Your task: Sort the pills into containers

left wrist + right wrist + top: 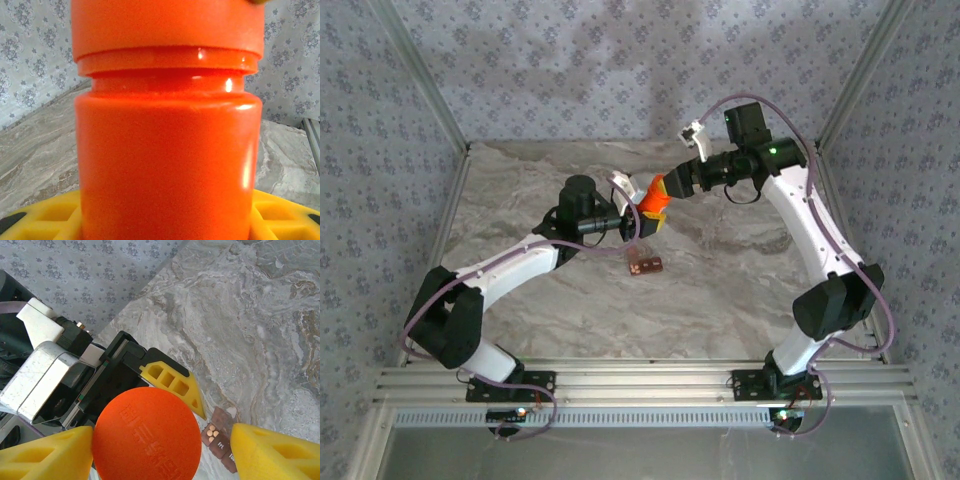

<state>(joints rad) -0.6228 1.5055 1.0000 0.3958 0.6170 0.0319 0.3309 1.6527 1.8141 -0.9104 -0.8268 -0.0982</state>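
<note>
An orange pill bottle with its orange cap on is held above the table, and my left gripper is shut on its body; yellow fingers show on both sides of it. My right gripper stands open around the cap: the left finger is against the cap, and the right finger is a gap away from it. The containers, a reddish-brown strip of cells, lie on the table below. One open cell holds four small pale pills.
The marble-patterned table is walled by patterned panels at the back and sides. My left arm's wrist and camera housing sit close behind the bottle. A metal rail runs along the near edge.
</note>
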